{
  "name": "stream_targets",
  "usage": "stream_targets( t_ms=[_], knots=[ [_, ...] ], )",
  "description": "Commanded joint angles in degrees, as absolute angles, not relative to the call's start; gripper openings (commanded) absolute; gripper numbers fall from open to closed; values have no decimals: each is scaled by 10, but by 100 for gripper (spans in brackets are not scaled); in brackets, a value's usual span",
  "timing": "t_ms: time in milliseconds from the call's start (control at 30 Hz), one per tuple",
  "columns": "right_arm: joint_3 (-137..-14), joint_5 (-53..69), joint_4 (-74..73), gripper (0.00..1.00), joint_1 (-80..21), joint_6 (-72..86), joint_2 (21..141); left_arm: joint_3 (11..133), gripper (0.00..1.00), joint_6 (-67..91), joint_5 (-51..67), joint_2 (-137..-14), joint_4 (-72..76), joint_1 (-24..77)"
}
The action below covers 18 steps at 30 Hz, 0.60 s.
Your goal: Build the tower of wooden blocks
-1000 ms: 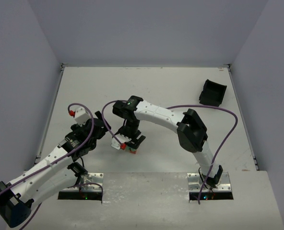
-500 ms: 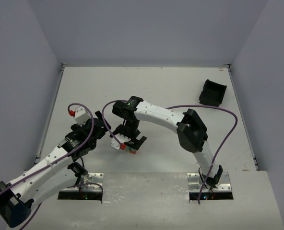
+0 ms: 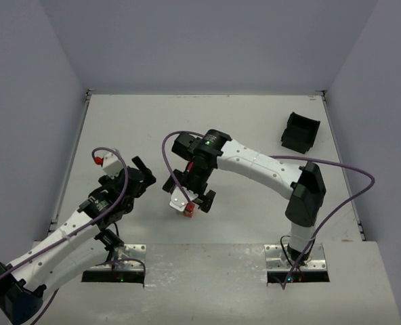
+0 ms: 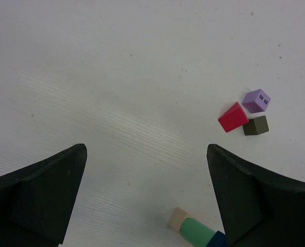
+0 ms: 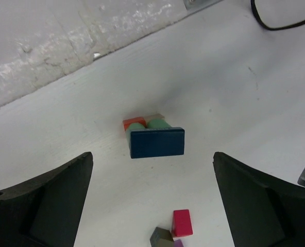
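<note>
White table [image 3: 255,115], grey walls [image 3: 207,40] on three sides.
Top view: bin [image 3: 300,131] back right, well apart from everything. Right gripper [image 3: 190,202] hangs over tower [image 3: 187,209] at the front middle and hides most of it. Left gripper [image 3: 143,177] sits near, to its left.
Left wrist: jaws wide apart, empty. Three loose blocks [image 4: 233,117] (purple, red, dark) clustered right. Tower at bottom edge.
Right wrist: jaws wide apart, nothing held. Blue plank [image 5: 157,142] tops tower, clear of both fingers [image 5: 39,206]. Loose blocks at bottom edge.
</note>
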State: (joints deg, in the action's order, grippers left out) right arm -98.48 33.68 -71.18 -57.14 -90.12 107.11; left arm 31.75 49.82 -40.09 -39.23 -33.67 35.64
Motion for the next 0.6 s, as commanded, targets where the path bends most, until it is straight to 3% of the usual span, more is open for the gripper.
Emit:
stream_targets(
  t_ms=[0,200,300,400,567],
  knots=[
    [-920,402,-691,99,-572,-898,999,327,100,499,-384,-379,-326,353],
    [-773,388,-419,99,-572,-640,899,327,100,511,-376,-371,-328,354],
    [-616,330,-127,99,-571,-431,817,329,100,522,-376,-374,-337,353],
    [-526,230,43,99,-565,-306,755,333,100,528,-378,-376,-346,353],
    [-513,136,47,99,-513,-111,724,333,100,538,-386,-375,-346,354]
  ],
)
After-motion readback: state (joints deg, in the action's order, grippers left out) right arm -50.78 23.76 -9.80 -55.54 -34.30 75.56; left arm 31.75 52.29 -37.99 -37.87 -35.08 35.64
